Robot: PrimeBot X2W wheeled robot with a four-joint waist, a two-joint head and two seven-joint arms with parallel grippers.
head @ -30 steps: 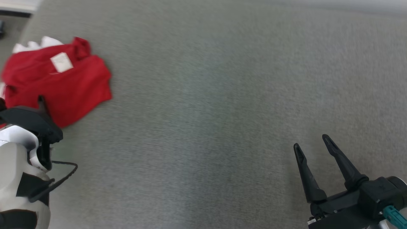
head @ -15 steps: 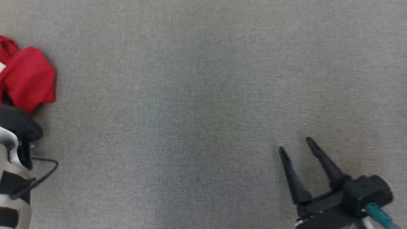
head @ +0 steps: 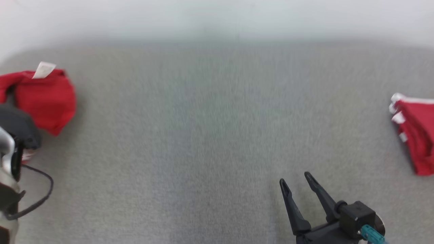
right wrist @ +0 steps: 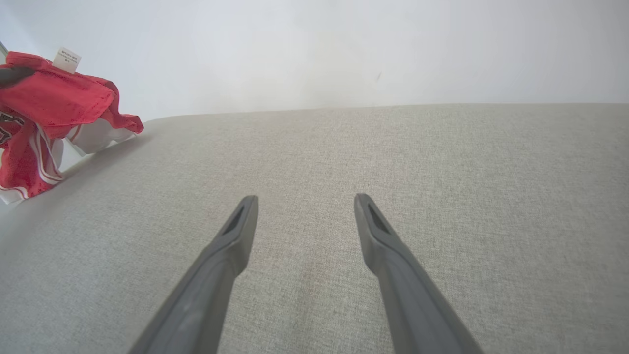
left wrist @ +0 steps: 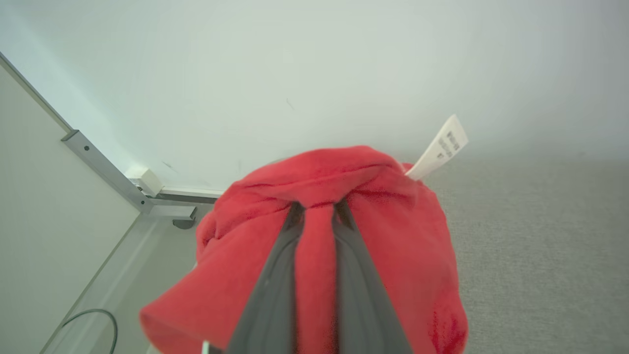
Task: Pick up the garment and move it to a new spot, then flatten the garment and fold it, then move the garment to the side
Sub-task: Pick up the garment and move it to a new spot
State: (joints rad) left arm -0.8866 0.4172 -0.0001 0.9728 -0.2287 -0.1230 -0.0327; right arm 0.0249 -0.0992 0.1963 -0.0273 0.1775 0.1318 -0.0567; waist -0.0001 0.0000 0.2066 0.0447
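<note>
The garment (left wrist: 393, 236) is red cloth with a white tag (left wrist: 442, 147). In the left wrist view my left gripper (left wrist: 317, 211) is shut on a fold of it, and the cloth bunches over both fingers. The head view has the garment (head: 44, 98) hanging in a lump at the far left, just beyond the left arm's dark wrist (head: 17, 130). From the right wrist view the garment (right wrist: 49, 103) is raised over the surface's left end, showing white trim. My right gripper (head: 298, 184) stands open over the grey surface at the lower right, its fingers (right wrist: 236, 236) bare.
A grey fabric surface (head: 203, 135) runs across the whole view, ending at a white wall (head: 217, 20). A second red garment with white trim (head: 417, 135) lies at the right edge. A metal frame rail (left wrist: 103, 172) stands beside the surface's left end.
The left gripper has shut on the red garment, which lay crumpled a second ago and now hangs bunched from it. The head camera has swung, bringing the wall and a second garment into view.
</note>
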